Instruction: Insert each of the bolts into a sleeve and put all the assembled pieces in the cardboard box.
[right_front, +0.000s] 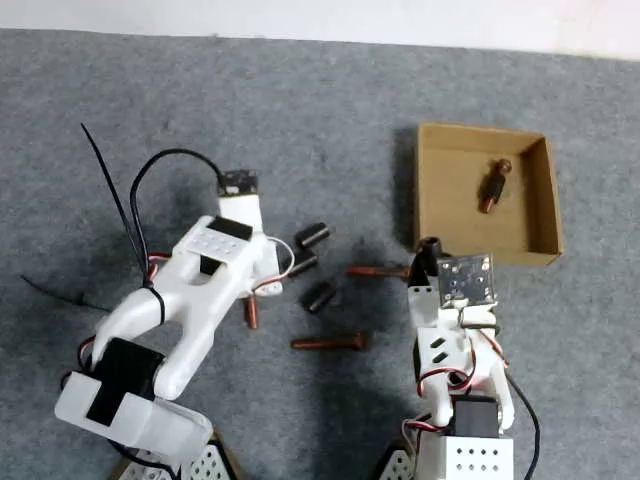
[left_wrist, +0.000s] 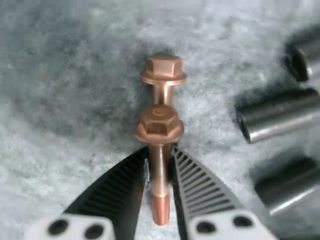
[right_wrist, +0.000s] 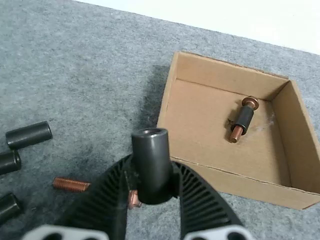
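Nearest the lens in the high view is my left arm (right_front: 150, 340), filling the lower left of the frame. Its wrist view shows the left claw (left_wrist: 160, 155) clamped on the shank of a copper bolt (left_wrist: 159, 125), with the hex head sticking out past the fingertips. A second bolt (left_wrist: 163, 75) lies on the grey mat (right_front: 120, 90) in line with it, just beyond that head. Moving right, three dark sleeves (right_front: 313, 236) lie loose near mid-frame, close together but apart from each other. Below them a loose bolt (right_front: 330, 343) lies flat, and another bolt (right_front: 378, 271) lies just to the left of my right arm. The right claw (right_wrist: 150, 175), right of centre in the high view, is closed around a single sleeve (right_wrist: 150, 160), held upright with its open bore facing up. It sits just outside the near wall of the cardboard box (right_front: 455, 200), which occupies the upper right. Inside the box one assembled piece (right_front: 494, 186) lies on the floor, a bolt pushed through a sleeve.
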